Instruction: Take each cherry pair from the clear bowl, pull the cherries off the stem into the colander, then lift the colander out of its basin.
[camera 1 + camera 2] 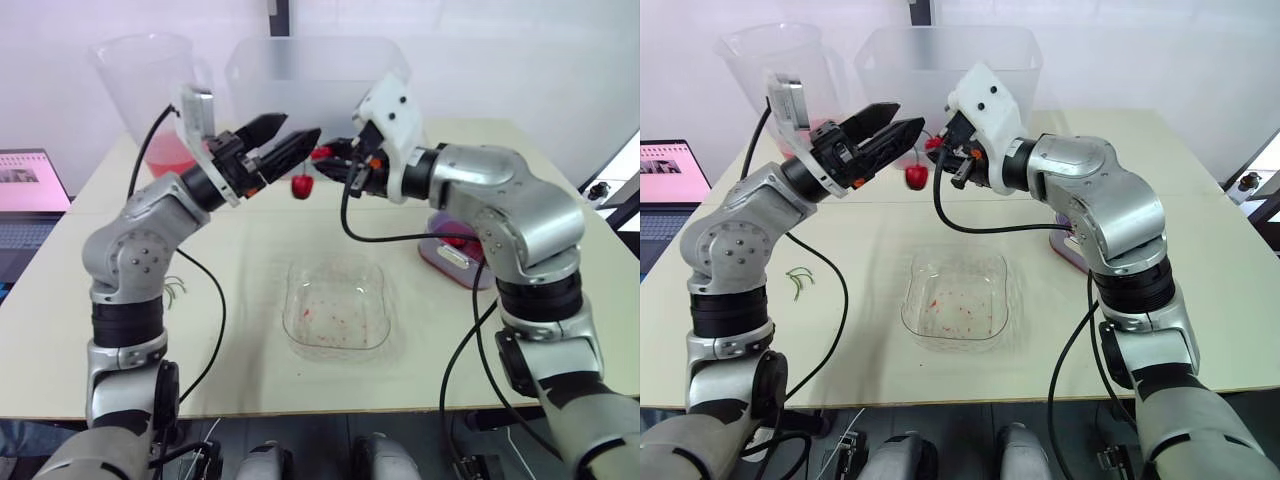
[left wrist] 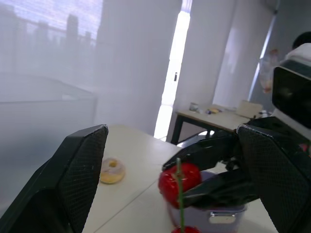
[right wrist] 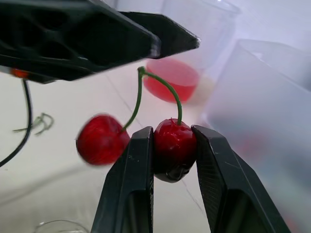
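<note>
From the head camera, the right gripper (image 1: 325, 153) and the left gripper (image 1: 303, 126) meet high above the far middle of the bench (image 1: 250, 350). The cherry pair (image 1: 302, 186) is between them, and 1 cherry of it hangs free below. The clear bowl (image 1: 335, 305) sits nearer the front, with nothing in it but red juice marks. The purple colander (image 1: 455, 255) stands at the robot's right, partly hidden by the right arm and well apart from the cherries. In the left wrist view, the left jaws are apart and the stem (image 2: 179, 194) rises between them, not gripped. In the right wrist view, the right jaws are clamped on the held cherry (image 3: 174, 145), and the free cherry (image 3: 102, 139) hangs just beside them, blurred. I think the danger is the place: a pull here may drop fruit on the bench, not into the colander. The left jaws may also close beside the thin stem and miss it. I can read no brand or writing, and the laptop (image 1: 30, 190) screen is too small.
</note>
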